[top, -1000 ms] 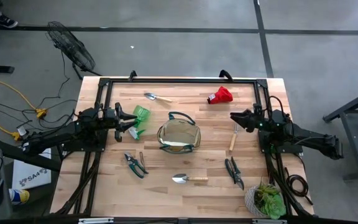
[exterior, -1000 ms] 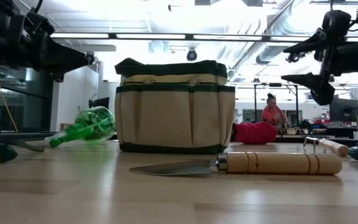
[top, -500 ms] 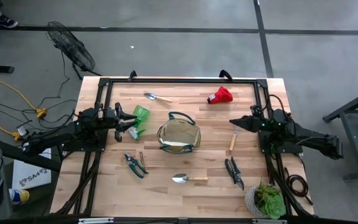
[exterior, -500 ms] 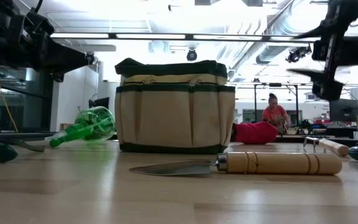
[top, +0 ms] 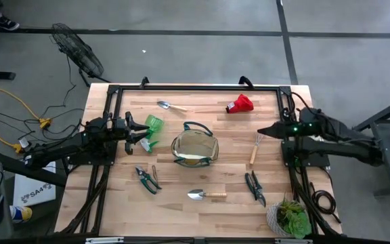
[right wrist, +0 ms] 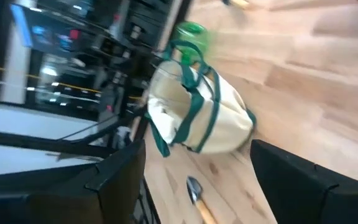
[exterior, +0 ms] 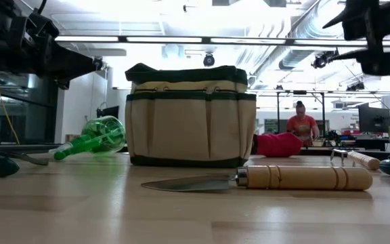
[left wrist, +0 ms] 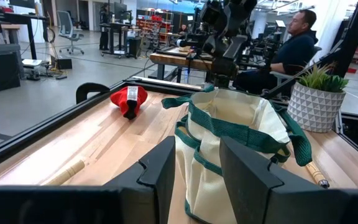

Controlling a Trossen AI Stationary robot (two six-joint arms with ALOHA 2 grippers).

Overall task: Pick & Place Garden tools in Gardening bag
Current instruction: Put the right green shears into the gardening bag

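You see the gardening bag point(top: 194, 148) upright in the middle of the desk point(top: 235, 176); its mouth is open; the tools lie around it, none inside as far as you can tell. Your right tool point(top: 261, 131) hangs with fingers wide and empty above the wooden-handled tool point(top: 254, 150); your left tool point(top: 143, 133) waits half-open and empty just beside the bright green piece point(top: 152, 130).

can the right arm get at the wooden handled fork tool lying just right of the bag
Probably yes: the right gripper hangs open above the table beside the wooden-handled tool, and nothing lies between them.
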